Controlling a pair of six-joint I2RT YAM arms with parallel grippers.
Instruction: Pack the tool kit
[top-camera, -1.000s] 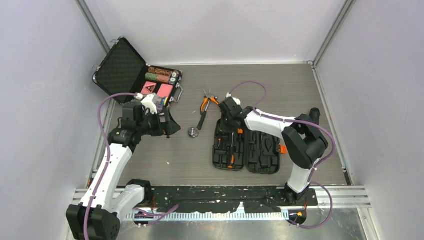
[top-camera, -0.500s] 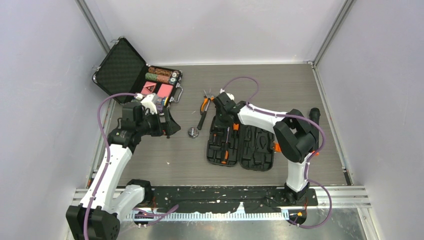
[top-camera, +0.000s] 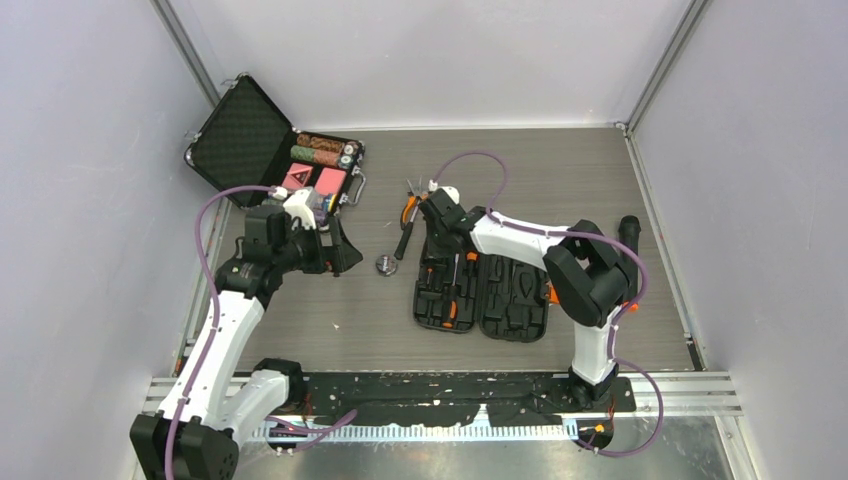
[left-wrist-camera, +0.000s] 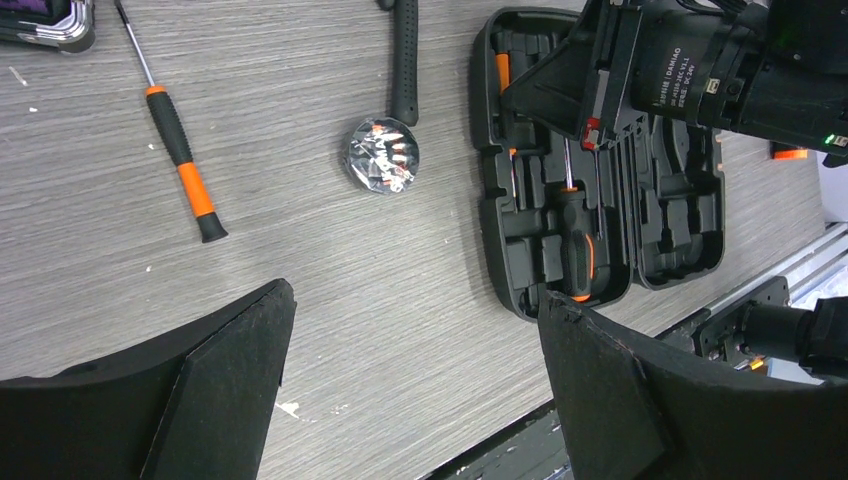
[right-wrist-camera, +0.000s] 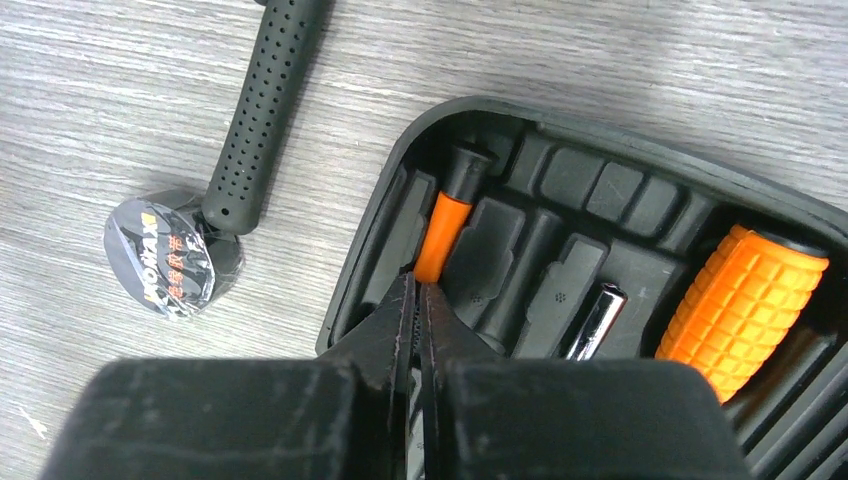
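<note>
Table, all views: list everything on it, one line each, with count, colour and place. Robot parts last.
tool kit: one, black, open flat, right of centre
tools in kit: at least three, orange and black, left half
loose screwdriver: one, orange and black, left of kit
hammer: one, black grip, left of kit
wrapped roll: one, black under shiny film, at hammer's grip end
pliers: one, orange handles, behind kit
briefcase: one, black, open, far left
left end effector: open, above table
right end effector: shut, tips in kit's left half
</note>
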